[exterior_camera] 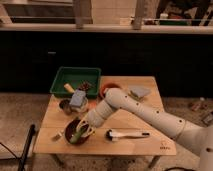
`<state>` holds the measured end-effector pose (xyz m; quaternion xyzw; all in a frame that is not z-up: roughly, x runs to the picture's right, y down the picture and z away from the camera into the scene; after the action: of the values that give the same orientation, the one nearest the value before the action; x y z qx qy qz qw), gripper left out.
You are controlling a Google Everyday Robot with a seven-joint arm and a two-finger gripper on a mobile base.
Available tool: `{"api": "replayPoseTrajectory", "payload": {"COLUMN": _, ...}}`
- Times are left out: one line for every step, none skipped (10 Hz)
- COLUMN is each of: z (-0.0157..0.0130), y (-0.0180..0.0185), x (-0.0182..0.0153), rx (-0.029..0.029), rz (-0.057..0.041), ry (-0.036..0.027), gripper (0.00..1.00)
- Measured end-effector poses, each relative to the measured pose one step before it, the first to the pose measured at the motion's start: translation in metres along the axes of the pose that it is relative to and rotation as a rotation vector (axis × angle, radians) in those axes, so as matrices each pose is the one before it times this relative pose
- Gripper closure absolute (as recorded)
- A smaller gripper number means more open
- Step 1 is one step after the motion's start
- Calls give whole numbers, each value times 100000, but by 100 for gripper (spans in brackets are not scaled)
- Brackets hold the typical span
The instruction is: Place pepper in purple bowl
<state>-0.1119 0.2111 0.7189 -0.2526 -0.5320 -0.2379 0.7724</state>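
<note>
Green pepper (76, 136) is at the purple bowl (68, 130), leaning toward its near rim, at the near left of the tabletop (150, 117). The gripper (86, 128) is right there over the bowl's right side, against or just beside the pepper; I cannot tell whether it grips the pepper or has let go. The arm (125, 102) slants in from the right, low, presumably so the pepper lands inside the rim. My read: placement is nearly done. A white-handled utensil (127, 134) lies just right of the bowl, and a green tray (75, 76) sits at the far left.
</note>
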Motion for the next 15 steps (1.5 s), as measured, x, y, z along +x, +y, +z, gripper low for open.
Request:
{"api": "replayPoseTrajectory", "payload": {"z": 88, "y": -273, "x": 195, "rx": -33, "rz": -55, "ry": -65, "gripper": 100}}
{"api": "replayPoseTrajectory", "payload": {"z": 107, "y": -331, "x": 182, "rx": 140, "rz": -107, "ry": -276, "gripper": 100}}
{"api": "replayPoseTrajectory", "payload": {"z": 129, "y": -235, "x": 197, "rx": -2, "rz": 0, "ry": -267, "gripper": 100}}
{"api": "replayPoseTrajectory", "payload": {"z": 49, "y": -231, "x": 272, "rx": 34, "rz": 195, "ry": -133, "gripper": 100}}
{"api": "replayPoseTrajectory", "payload": {"z": 34, "y": -184, "x": 204, "rx": 100, "rz": 166, "ry": -171, "gripper": 100}}
{"api": "replayPoseTrajectory", "payload": {"z": 52, "y": -157, "x": 248, "rx": 200, "rz": 293, "ry": -155, "gripper": 100}}
{"api": "replayPoseTrajectory", "payload": {"z": -9, "y": -165, "x": 230, "rx": 480, "rz": 319, "ry": 36, "gripper": 100}}
{"api": "replayPoseTrajectory", "payload": {"z": -10, "y": -179, "x": 248, "rx": 795, "rz": 358, "ry": 146, "gripper": 100}}
{"api": "replayPoseTrajectory", "payload": {"z": -25, "y": -108, "x": 210, "rx": 827, "rz": 412, "ry": 355, "gripper": 96}}
{"api": "replayPoseTrajectory", "payload": {"z": -98, "y": -46, "x": 232, "rx": 1006, "rz": 1074, "ry": 678, "gripper": 88}}
{"api": "replayPoseTrajectory", "payload": {"z": -113, "y": -43, "x": 228, "rx": 1137, "rz": 1017, "ry": 577, "gripper": 78}}
{"api": "replayPoseTrajectory", "payload": {"z": -83, "y": -9, "x": 184, "rx": 856, "rz": 714, "ry": 197, "gripper": 68}}
{"api": "replayPoseTrajectory", "payload": {"z": -45, "y": -61, "x": 150, "rx": 750, "rz": 541, "ry": -11, "gripper": 57}}
{"api": "replayPoseTrajectory", "payload": {"z": 49, "y": -42, "x": 54, "rx": 311, "rz": 225, "ry": -172, "gripper": 47}}
{"api": "replayPoseTrajectory", "payload": {"z": 92, "y": -62, "x": 10, "rx": 179, "rz": 166, "ry": -298, "gripper": 37}}
